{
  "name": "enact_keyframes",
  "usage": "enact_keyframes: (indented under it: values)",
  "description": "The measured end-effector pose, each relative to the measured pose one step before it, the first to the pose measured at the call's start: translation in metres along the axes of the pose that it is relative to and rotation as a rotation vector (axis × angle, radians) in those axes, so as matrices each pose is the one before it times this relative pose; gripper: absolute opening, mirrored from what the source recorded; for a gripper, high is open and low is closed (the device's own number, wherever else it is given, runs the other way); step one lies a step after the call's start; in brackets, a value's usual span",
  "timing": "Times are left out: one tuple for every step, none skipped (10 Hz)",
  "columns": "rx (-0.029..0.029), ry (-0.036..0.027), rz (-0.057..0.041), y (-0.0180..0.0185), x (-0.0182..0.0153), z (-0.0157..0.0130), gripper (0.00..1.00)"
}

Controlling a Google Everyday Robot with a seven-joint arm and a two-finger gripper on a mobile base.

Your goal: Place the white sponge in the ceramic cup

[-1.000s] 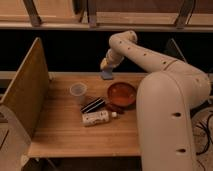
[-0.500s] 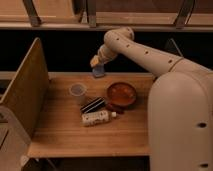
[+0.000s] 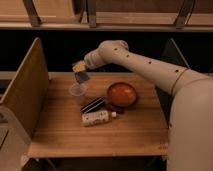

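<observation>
Lying nearest: white bottle (image 3: 97, 118), label unreadable. Behind it are the striped flat item (image 3: 93, 105), the upright ceramic cup (image 3: 77, 92) and the orange bowl (image 3: 121, 94). Gripper (image 3: 80, 70) clamped on white sponge (image 3: 83, 76), tan above, blue-grey below, just over the cup.

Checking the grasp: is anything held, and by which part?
The gripper, above the pale round ceramic cup, holds the small blue-grey and tan sponge block by its upper end.
</observation>
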Motion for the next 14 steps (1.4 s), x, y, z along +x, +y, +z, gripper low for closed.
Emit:
enact_keyframes:
  values:
    - [-0.00751,-0.00777,-0.00686,0.00373,-0.00129,0.00045,0.00]
    - [0.00040,0.00006,-0.00007,-0.00031,0.00012,-0.00025,0.00]
    - [-0.00103,-0.00068,-0.00335,0.00030,-0.00052,0.00004,0.00]
    - [-0.00533,-0.00073,-0.01725,0.00158,-0.00096,0.00242,0.00]
    - [-0.02327,-0.00328,-0.03410,0.00926,-0.00339,0.01259,0.00]
    - [-0.01576,-0.00308,-0.01624,0.00583,-0.00206,0.00880,0.00]
    - [-0.01999,-0.00497,-0.01476,0.00585,-0.00170,0.01193,0.00]
    - [-0.01348,-0.00134,-0.00659,0.00210,0.00123,0.00943,0.00]
    - [-0.01021,0.00103,-0.00196,-0.00009,0.00311,0.00860,0.00]
    - [-0.00341,0.00196,0.00294,-0.00127,0.00313,0.00420,0.00]
    - [-0.00005,0.00066,0.01011,-0.00413,0.00473,0.00324,0.00]
    - [-0.00098,-0.00511,0.02587,-0.00724,0.00755,0.00414,0.00]
    - [-0.00614,-0.00952,0.02288,-0.00316,0.00303,0.00358,0.00]
    - [-0.00765,-0.00881,0.01777,-0.00127,0.00127,0.00340,0.00]
